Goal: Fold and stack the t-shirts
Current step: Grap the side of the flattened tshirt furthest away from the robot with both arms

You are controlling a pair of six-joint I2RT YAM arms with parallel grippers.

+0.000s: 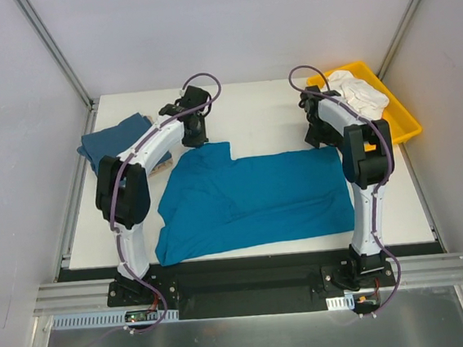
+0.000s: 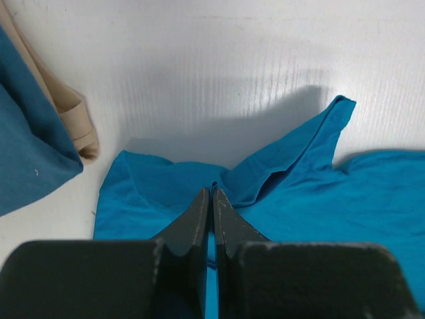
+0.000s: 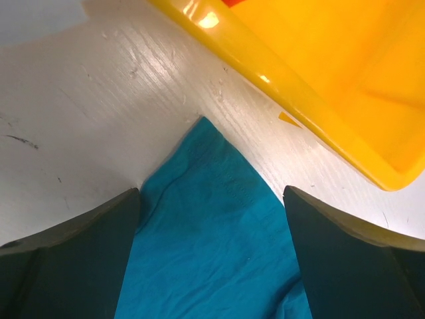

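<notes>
Spreading the teal-blue t-shirt (image 1: 250,200) flat for its first fold: the garment lies at the middle of the tabletop (image 1: 250,106), long axis running left to right. The square corner at far right reads as the hem, so the neck end probably points left. The left claw (image 2: 212,193) is clenched on a raised pinch of cloth at the shirt's far-left edge. The right claw (image 3: 211,194) stands released, fingers straddling the far-right corner, just beside the yellow tray (image 1: 403,128). The slate-blue t-shirt (image 1: 113,140) and beige t-shirt (image 2: 76,123) lie touching at far left. Next move, by judgement: the right claw must close on its corner so that both far edges can be carried toward the near edge together.
</notes>
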